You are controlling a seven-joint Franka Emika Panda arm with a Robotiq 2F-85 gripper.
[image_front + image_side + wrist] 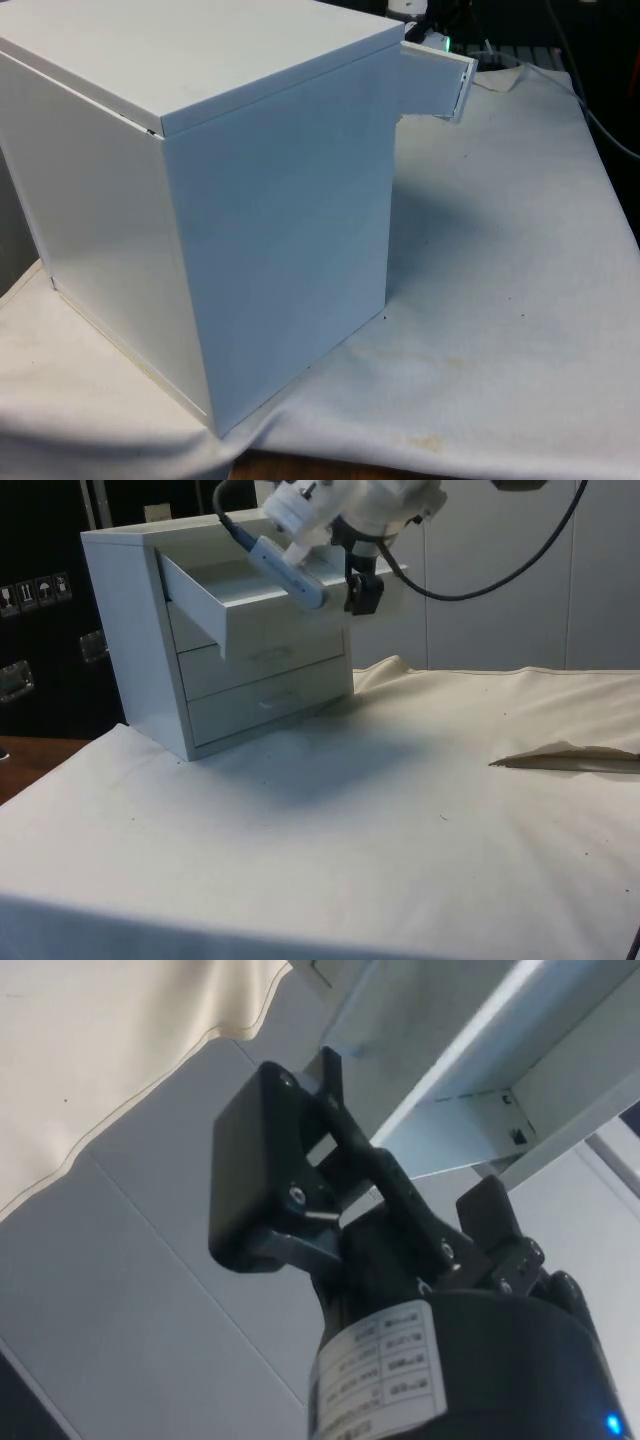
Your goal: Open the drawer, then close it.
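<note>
Side view: white arm (350,500) reaches over the chest of drawers (140,630) near the surface's (400,820) far corner; gripper (362,588) points down, just beside the pulled-out top drawer's (245,595) front end. The gripper is spread open. Wrist label unreadable. Front view: drawer protrudes from the chest.

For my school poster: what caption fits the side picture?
Robot end effector beside the pulled-out top drawer of a white chest.
</note>
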